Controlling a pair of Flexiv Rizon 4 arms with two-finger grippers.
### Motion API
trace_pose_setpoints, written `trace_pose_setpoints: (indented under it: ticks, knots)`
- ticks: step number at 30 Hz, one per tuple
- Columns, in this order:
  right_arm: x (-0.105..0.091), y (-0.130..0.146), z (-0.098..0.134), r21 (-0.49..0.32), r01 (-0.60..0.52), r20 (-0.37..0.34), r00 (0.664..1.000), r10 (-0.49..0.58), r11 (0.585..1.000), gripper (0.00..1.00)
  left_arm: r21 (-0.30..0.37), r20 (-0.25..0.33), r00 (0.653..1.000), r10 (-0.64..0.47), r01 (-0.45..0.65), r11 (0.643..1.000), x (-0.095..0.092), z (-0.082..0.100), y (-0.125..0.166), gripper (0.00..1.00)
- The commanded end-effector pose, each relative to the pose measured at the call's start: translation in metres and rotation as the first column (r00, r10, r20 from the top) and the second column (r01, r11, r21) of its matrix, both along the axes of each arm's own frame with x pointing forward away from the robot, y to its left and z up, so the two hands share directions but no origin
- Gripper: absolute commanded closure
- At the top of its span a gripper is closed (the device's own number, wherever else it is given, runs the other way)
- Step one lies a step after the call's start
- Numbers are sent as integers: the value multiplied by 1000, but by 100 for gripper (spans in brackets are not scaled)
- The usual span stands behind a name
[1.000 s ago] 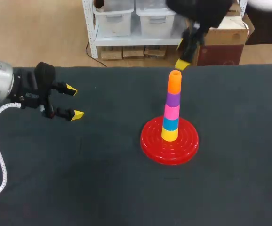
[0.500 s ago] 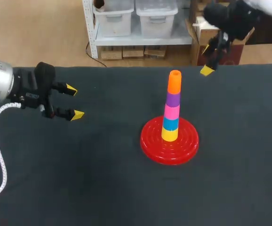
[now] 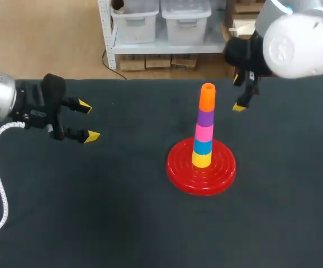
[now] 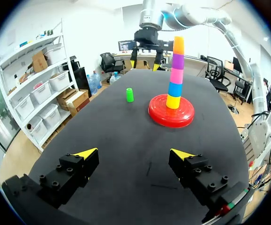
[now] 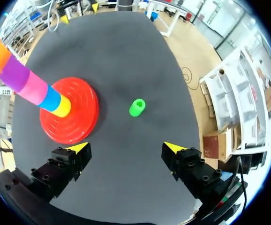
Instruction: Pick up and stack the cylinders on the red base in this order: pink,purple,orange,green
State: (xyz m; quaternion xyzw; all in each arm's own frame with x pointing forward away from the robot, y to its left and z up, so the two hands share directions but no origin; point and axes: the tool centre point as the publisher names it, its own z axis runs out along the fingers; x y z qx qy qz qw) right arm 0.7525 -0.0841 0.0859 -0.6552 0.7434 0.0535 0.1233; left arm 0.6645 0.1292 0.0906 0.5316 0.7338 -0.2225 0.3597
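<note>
Just ahead of right hand (image 5: 126, 147) | green cylinder (image 5: 137, 107), untouched; hand spread, empty

Red base (image 3: 178, 170): round ridged disc lying flat on the table (image 3: 94, 212).
Stack: 5 cylinders upright on the base's middle, each seated on the one below.
Yellow cylinder (image 3: 201, 159): lowest, touching the base.
Blue cylinder (image 3: 202, 146): 2nd.
Pink cylinder (image 3: 203, 133): 3rd.
Purple cylinder (image 3: 205, 118): 4th.
Orange cylinder (image 3: 207, 96): topmost, with a hollow open top.
Green cylinder (image 5: 137, 107): small, upright, alone on the table, near the base but apart from it.
</note>
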Motion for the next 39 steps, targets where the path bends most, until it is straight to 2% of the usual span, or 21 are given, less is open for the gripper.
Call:
trace_pose_setpoints:
  ticks: [1, 4, 9, 18, 25, 33, 39]
  knots:
    - [2, 11, -9, -18, -43, 23, 999, 43, 999, 0, 4, -5, 1000, -2, 2, 1000, 2, 0, 0, 0]
    - [5, 20, -12, -32, -80, 49, 995, 82, 996, 0, 4, -5, 1000, -2, 2, 1000, 2, 0, 0, 0]
    - [16, 30, -19, -46, -113, 35, 993, 114, 993, 0, 4, -5, 1000, -2, 2, 1000, 2, 0, 0, 0]
    - [36, 42, -37, -60, -165, -114, 981, 157, 985, 0, 4, -5, 1000, -2, 2, 1000, 2, 0, 0, 0]
    - [49, 49, -42, -78, -186, -111, 978, 177, 979, 0, 4, -5, 1000, -2, 2, 1000, 2, 0, 0, 0]
    - [50, 52, -49, -93, -213, -111, 973, 203, 973, 0, 4, -5, 1000, -2, 2, 1000, 2, 0, 0, 0]
    - [52, 58, -55, -110, -229, -67, 973, 223, 967, 0, 4, -5, 1000, -2, 2, 1000, 2, 0, 0, 0]
